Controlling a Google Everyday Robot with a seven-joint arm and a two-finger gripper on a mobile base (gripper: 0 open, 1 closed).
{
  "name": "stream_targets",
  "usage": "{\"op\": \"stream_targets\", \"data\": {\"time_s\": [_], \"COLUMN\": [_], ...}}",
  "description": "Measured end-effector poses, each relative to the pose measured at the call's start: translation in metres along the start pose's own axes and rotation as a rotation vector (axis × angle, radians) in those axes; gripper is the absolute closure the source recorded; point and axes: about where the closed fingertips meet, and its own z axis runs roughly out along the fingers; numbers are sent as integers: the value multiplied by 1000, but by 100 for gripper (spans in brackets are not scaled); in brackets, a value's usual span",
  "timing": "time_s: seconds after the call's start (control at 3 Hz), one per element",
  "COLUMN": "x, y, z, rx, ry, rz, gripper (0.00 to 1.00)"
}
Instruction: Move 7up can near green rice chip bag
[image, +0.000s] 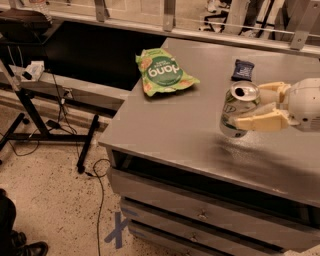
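Note:
The 7up can, silver and green with a pull-tab top, is upright at the right of the grey table, lifted just off the surface. My gripper comes in from the right and is shut on the can, one cream finger in front of it and one behind. The green rice chip bag, bright green with white "dang" lettering, lies flat near the table's far left corner, well apart from the can.
A small dark blue packet lies behind the can toward the back of the table. Drawers sit under the table's front edge. A black stand with cables is on the floor at left. A rail runs along the back.

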Motion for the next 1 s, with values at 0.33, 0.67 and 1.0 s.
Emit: {"op": "stream_targets", "data": {"time_s": [0.33, 0.67, 1.0], "x": [0, -2, -14], "y": [0, -1, -21], "z": [0, 8, 47], "rx": [0, 2, -2], "ry": [0, -17, -66], "rz": [0, 2, -16], "gripper": [100, 100, 100]}}
